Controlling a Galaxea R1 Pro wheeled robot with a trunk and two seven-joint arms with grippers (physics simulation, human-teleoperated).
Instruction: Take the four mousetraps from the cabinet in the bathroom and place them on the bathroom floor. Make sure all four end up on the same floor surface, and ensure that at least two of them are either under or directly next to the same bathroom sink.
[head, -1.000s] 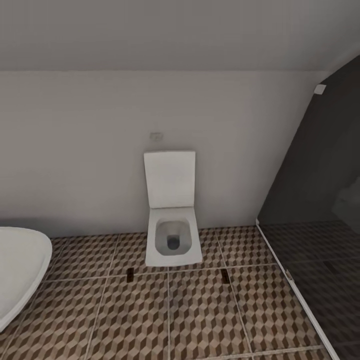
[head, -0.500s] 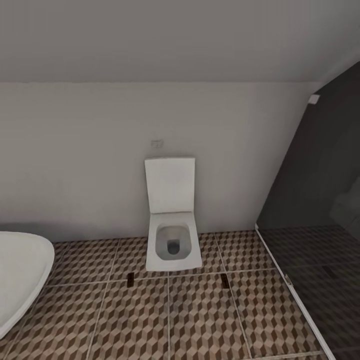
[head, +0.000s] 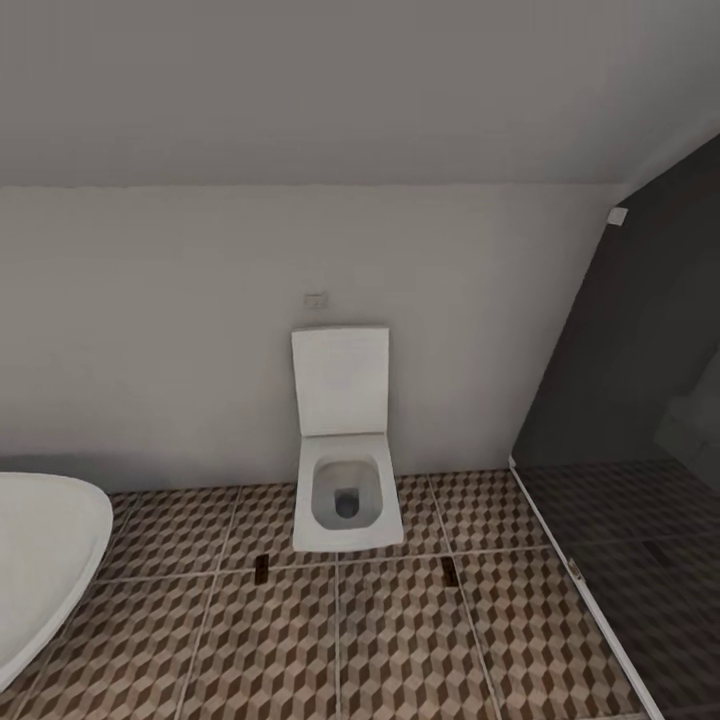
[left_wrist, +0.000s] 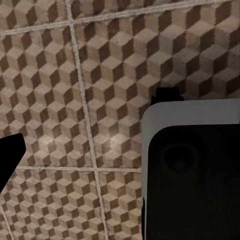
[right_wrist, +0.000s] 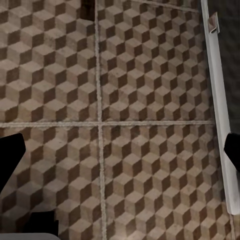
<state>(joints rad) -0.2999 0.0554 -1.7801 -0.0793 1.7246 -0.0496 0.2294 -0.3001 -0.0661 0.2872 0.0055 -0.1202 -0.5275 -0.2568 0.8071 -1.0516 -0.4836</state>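
Observation:
Two mousetraps lie flat on the bathroom floor, one left of the toilet's front and one right of it. They are small dark-brown slabs. In the right wrist view a dark slab that looks like a mousetrap lies on the tiles ahead of my right gripper, which is open with nothing between its fingers. My left gripper hangs open over bare tiles, one dark fingertip showing. The cabinet and the sink are out of view.
A square white toilet stands against the back wall with its lid up. A white bathtub rim curves in at the left. A dark glass shower screen with a white floor rail closes the right side. My white-and-black base is beside the left gripper.
The whole head picture has slid downward and things look slightly smaller, so the camera has moved. The toilet, the bathtub and the two mousetraps keep their places on the floor.

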